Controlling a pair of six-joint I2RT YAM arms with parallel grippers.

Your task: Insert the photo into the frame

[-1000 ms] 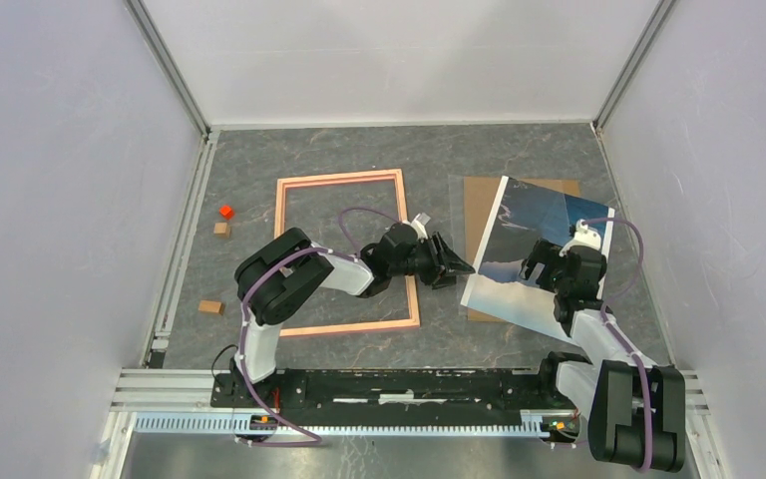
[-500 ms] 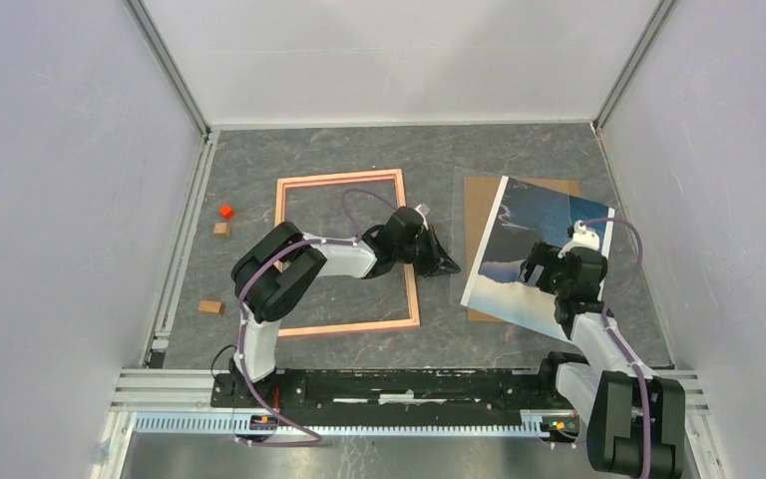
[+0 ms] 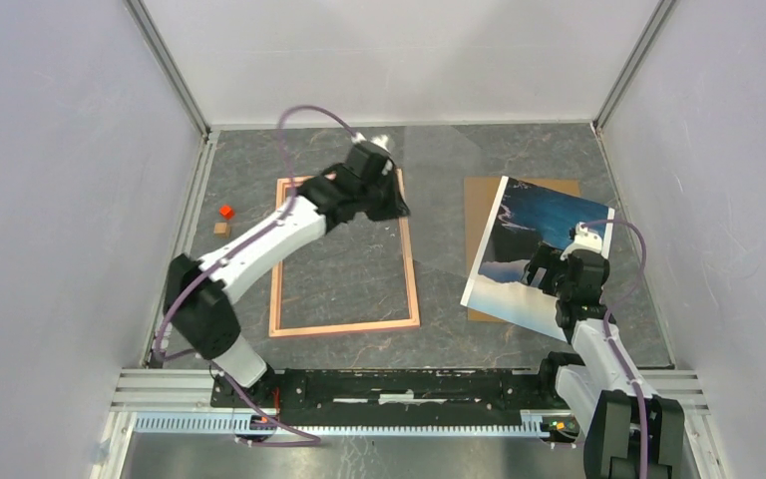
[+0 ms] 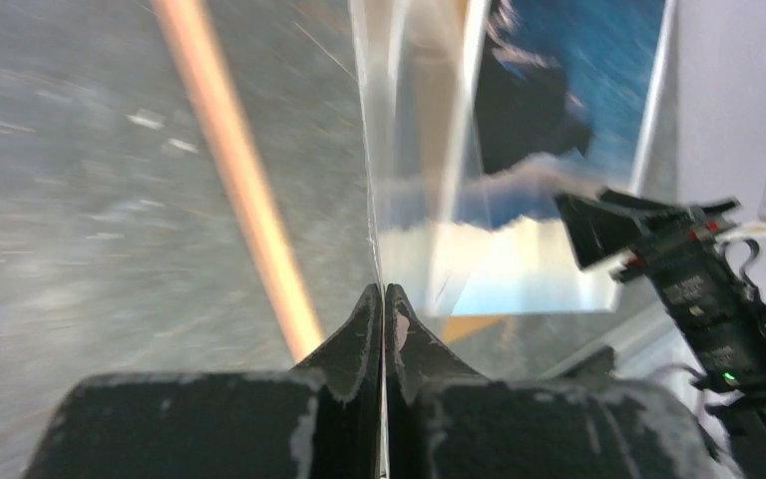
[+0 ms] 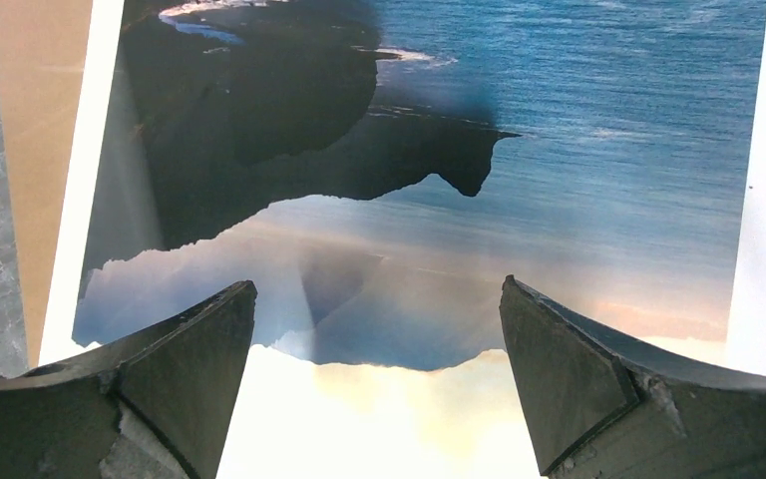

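Left gripper is pinched tight on the edge of a clear sheet, above the far right corner of the frame. The frame lies flat, with only grey table showing inside its rails. Right gripper hangs with its jaws wide apart over the photo, which lies askew on a brown board, well right of the frame.

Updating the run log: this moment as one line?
left fingers: shut on clear sheet; right fingers: open over photo; photo: on brown board, outside frame
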